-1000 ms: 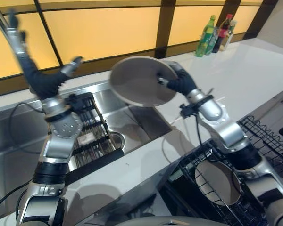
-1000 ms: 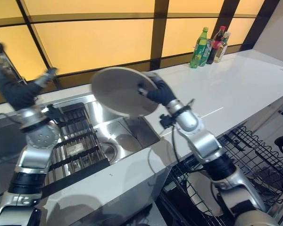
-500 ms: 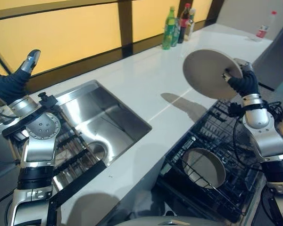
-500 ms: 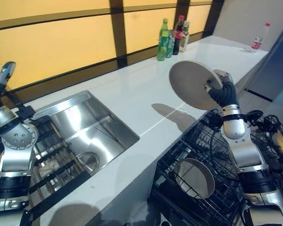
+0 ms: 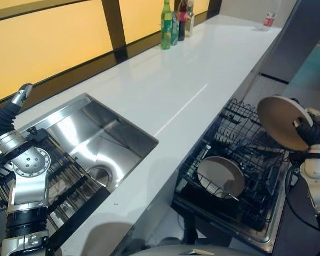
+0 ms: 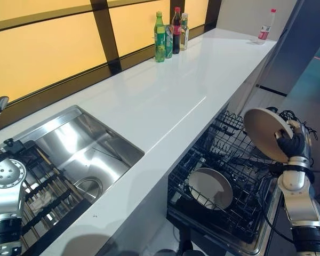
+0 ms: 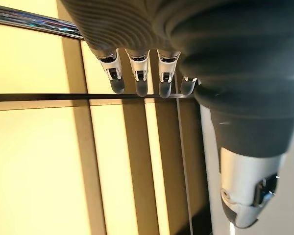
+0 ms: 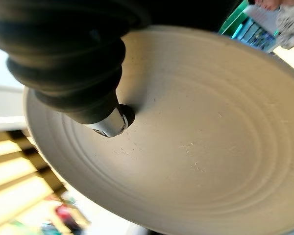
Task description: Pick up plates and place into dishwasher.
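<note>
A round beige plate is held on edge above the far right side of the black dishwasher rack. My right hand is shut on its rim, thumb pressed on the plate's face. A second beige plate stands tilted in the rack, lower and to the left. My left hand is raised by the window at the far left, over the sink; its fingers are straight and hold nothing.
A steel sink is set in the white counter, with a black drying rack at its left side. Several bottles stand at the counter's far end, and a small bottle further right. The pulled-out rack juts from under the counter.
The camera has swung right. My right hand has carried the plate from over the counter's edge down and right, above the rack's right side. The left hand stays raised.
</note>
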You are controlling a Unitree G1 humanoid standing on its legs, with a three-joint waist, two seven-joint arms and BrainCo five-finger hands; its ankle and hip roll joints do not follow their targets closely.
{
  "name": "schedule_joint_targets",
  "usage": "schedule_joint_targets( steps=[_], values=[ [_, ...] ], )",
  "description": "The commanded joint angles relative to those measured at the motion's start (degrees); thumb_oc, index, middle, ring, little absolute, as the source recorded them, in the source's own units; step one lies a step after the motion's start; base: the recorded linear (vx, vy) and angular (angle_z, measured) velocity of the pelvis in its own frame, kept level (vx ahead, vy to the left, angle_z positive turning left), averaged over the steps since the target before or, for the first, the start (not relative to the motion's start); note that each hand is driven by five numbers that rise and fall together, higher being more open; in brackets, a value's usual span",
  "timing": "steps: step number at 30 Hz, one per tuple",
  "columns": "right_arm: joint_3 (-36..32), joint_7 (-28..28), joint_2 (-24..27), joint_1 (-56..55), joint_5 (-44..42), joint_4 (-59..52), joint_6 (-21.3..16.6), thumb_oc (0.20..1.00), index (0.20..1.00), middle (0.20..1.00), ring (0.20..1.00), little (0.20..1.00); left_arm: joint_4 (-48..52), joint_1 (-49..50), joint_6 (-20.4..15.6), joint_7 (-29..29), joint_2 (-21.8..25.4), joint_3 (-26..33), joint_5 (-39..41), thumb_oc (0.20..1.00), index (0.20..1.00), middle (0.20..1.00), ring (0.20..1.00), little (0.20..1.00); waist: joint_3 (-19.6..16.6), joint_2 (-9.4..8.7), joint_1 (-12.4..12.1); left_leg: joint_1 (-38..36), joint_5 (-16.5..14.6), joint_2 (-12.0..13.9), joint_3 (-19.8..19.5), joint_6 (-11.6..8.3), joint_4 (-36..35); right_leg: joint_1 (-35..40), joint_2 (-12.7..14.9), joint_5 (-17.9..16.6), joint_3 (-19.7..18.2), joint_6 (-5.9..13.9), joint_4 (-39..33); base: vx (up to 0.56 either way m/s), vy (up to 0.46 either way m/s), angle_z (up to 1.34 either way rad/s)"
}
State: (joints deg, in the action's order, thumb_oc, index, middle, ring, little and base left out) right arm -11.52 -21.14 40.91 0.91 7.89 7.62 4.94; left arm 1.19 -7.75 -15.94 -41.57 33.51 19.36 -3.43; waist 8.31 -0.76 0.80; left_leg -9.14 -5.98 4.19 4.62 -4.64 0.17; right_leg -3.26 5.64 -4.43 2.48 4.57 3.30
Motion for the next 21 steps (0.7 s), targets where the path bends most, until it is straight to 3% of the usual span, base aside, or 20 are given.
schedule_joint_targets(
  steps=[1,4,6,9,16,21],
  values=[
    [-3.89,-2.14,3.57,0.32,2.31,-1.02,-0.82,0.200,0.200,0.200,0.200,0.200,-0.77,3.34,-2.17,0.79,5.17,2.80,1.38,1.000,1.000,1.000,1.000,1.000,-0.53,-0.80,1.37,10.06,-1.31,-4.21,-1.47,6.09,9.25,-0.53,5.46,7.42,-0.02,3.85,18.50,0.05,-0.021,-0.14],
    [-3.58,-2.84,3.19,-0.69,1.70,1.44,-1.96,0.200,0.200,0.200,0.200,0.200,-2.27,2.47,-2.56,1.55,5.50,2.60,2.30,1.000,1.000,1.000,1.000,1.000,0.59,-1.41,1.63,11.63,-1.80,-4.44,-2.47,4.90,10.96,-0.98,7.74,5.83,-1.00,3.51,12.94,0.06,-0.164,-0.11],
    [-2.43,-3.95,3.12,0.02,2.57,2.93,-2.38,0.200,0.200,0.200,0.200,0.200,-3.31,0.70,-2.66,1.04,6.15,0.96,2.04,1.000,1.000,1.000,1.000,1.000,1.66,-1.63,2.31,12.43,-2.36,-3.95,-2.85,3.31,11.44,-1.61,10.85,1.73,-2.55,4.66,7.51,0.01,-0.278,-0.03],
    [0.18,-4.99,3.59,3.42,3.56,3.90,-1.54,0.200,0.200,0.200,0.200,0.200,-4.34,-2.17,-2.01,-1.08,7.91,-1.53,1.56,1.000,1.000,1.000,1.000,1.000,3.97,-1.18,3.48,13.07,-3.31,-2.01,-2.49,2.09,12.10,-4.71,13.14,-2.73,-5.38,6.36,4.37,-0.06,-0.305,0.19],
    [2.31,-2.98,4.53,4.78,5.23,5.48,-2.33,0.200,0.200,0.200,0.200,0.200,-2.93,-0.11,-0.47,-1.33,7.23,-0.57,0.59,1.000,1.000,1.000,1.000,1.000,5.60,-0.23,3.13,16.62,-2.95,1.91,-4.43,0.47,17.23,-5.03,8.69,3.74,-5.08,6.13,7.44,0.00,-0.243,-0.03],
    [6.31,-4.02,6.96,9.37,4.72,9.03,-2.40,0.200,0.200,0.200,0.200,0.200,-2.77,-1.84,-0.48,-2.69,8.29,-2.70,0.91,1.000,1.000,1.000,1.000,1.000,7.82,1.62,2.92,18.07,0.02,4.28,-6.79,-1.10,15.14,-7.18,5.18,6.58,-3.79,3.70,9.59,-0.07,-0.147,0.07]
  ],
)
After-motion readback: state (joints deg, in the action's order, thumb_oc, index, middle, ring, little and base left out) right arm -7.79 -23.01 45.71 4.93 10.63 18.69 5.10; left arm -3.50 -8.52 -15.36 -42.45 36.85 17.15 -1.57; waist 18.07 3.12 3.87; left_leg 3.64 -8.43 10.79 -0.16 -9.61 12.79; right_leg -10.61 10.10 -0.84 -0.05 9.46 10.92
